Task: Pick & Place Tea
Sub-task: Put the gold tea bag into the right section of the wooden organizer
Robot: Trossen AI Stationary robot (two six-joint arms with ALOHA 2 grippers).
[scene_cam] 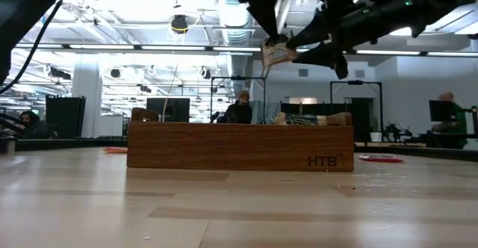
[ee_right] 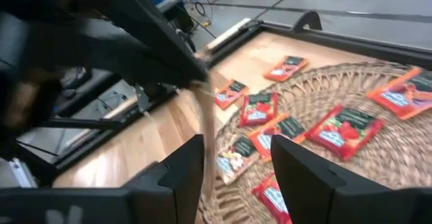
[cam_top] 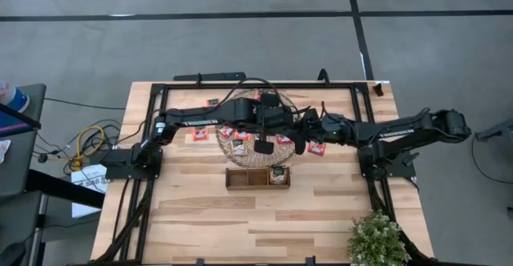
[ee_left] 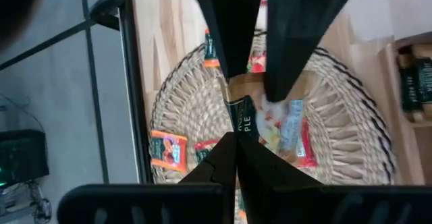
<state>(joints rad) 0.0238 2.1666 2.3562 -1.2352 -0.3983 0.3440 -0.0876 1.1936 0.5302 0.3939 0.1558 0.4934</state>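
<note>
On the left side of the light wooden table (cam_top: 192, 218) the left arm reaches inward, and its left gripper (ee_left: 236, 126) hangs above the round woven straw mat (ee_left: 182, 109), the two dark fingers pressed together on one small flat tea sachet with a dark green top (ee_left: 244, 116), lifted clear of the mat. In the low view this sachet (scene_cam: 275, 54) hangs in the air, high above the small brown wooden tray with three compartments (scene_cam: 239, 147). Many red-orange square sachets (ee_right: 343, 128) lie scattered on the mat, and some beside it on the table. One pale sachet already lies in the tray's right compartment (cam_top: 278, 175). To the right, the right gripper (ee_right: 236, 160) waits close to the left one over the mat, its fingers apart and holding nothing. I judge the step is the handing of a picked sachet from the left gripper to the right one. The next move calls for closing the right gripper, which is very near, on the sachet in the air, and then letting go with the left.
</note>
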